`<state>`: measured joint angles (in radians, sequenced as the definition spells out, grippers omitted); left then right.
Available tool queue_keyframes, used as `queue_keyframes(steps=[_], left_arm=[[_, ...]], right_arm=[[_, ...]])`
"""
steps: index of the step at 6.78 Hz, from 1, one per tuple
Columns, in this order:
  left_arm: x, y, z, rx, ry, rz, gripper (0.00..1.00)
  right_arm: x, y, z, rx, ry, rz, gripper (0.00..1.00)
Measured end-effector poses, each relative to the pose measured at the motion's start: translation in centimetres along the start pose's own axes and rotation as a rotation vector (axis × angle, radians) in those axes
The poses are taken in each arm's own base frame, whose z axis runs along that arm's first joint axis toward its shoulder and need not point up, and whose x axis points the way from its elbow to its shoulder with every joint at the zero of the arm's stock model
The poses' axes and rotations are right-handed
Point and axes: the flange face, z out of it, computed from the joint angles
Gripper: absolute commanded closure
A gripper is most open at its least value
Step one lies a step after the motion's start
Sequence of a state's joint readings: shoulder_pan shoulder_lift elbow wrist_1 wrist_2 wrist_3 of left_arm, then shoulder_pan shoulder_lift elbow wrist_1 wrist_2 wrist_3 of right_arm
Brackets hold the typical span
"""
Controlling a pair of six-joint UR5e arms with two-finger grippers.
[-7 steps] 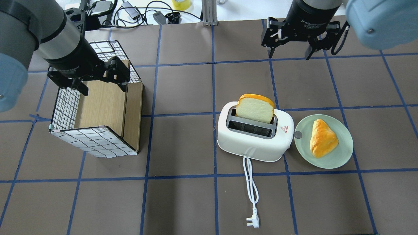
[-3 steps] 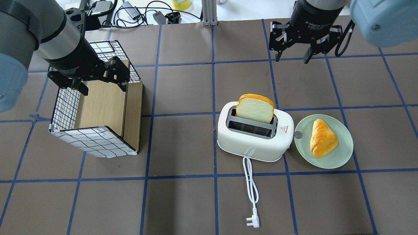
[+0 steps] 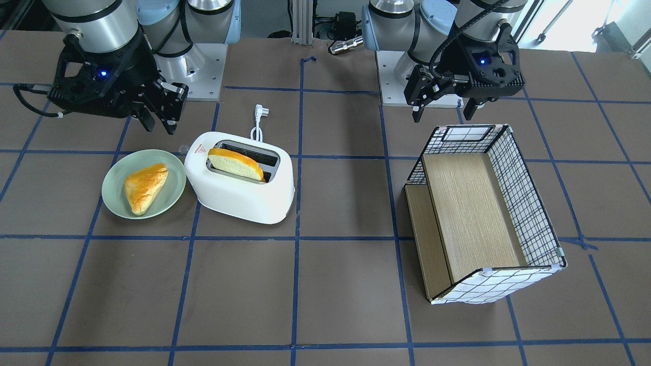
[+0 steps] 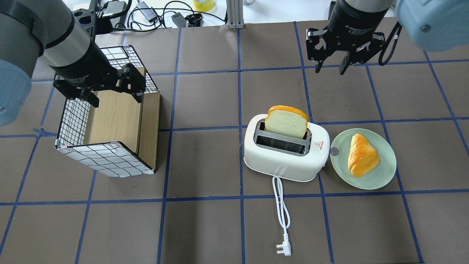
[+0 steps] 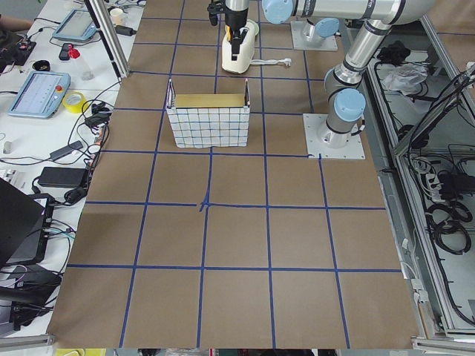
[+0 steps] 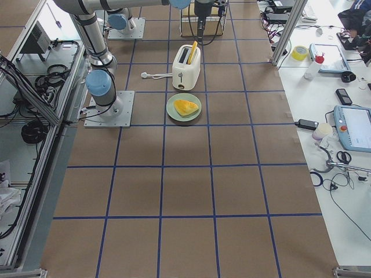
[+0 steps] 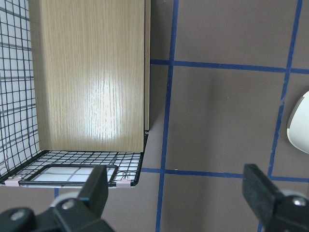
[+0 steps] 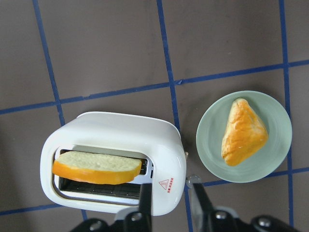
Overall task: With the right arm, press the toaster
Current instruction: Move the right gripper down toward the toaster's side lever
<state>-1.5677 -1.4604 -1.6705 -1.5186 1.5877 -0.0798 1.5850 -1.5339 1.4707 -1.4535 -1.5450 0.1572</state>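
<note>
The white two-slot toaster (image 4: 282, 161) stands mid-table with a bread slice (image 4: 286, 123) upright in its far slot. It also shows in the front view (image 3: 239, 195) and the right wrist view (image 8: 116, 130). A small grey lever knob (image 4: 334, 150) sticks out of its end beside the red triangle sticker. My right gripper (image 4: 331, 69) hangs well above the table and touches nothing. Its fingers are narrowed with a gap and nothing between them, as the right wrist view (image 8: 171, 200) shows. My left gripper (image 4: 115, 99) is wide open and empty over the basket.
A green plate (image 4: 384, 176) with a pastry (image 4: 362, 156) lies right beside the toaster's lever end. The toaster's white cord and plug (image 4: 284, 249) trail toward the near edge. A checked wire basket (image 4: 106, 157) with wooden panels stands at the left.
My right gripper's fingers have come closer together, and the gripper has shifted slightly right. The left arm, toaster and plate have not moved.
</note>
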Motion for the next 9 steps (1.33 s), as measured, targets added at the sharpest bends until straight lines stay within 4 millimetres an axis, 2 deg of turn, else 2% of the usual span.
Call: queue_keyframes(steps=[2, 3, 4, 7, 8, 9], left_arm=[[0.0, 0.0, 0.0, 0.0, 0.0, 0.0, 0.0], [0.0, 0.0, 0.0, 0.0, 0.0, 0.0, 0.0], [0.0, 0.0, 0.0, 0.0, -0.001, 0.0, 0.0], [0.0, 0.0, 0.0, 0.0, 0.0, 0.0, 0.0], [0.0, 0.0, 0.0, 0.0, -0.001, 0.0, 0.0], [0.0, 0.0, 0.0, 0.0, -0.001, 0.0, 0.0]], right_arm=[[6.0, -0.9, 1.5, -0.156, -0.098, -0.023, 1.0], [9.0, -1.1, 2.9, -0.219, -0.203, -0.028, 1.0], [11.2, -1.1, 5.2, -0.26, -0.309, -0.045, 1.0], [17.3, -0.1, 14.0, -0.259, -0.648, -0.124, 1.0], [18.4, 0.8, 16.7, -0.242, -0.742, -0.141, 1.0], [18.7, 1.7, 18.9, -0.225, -0.812, -0.165, 1.0]])
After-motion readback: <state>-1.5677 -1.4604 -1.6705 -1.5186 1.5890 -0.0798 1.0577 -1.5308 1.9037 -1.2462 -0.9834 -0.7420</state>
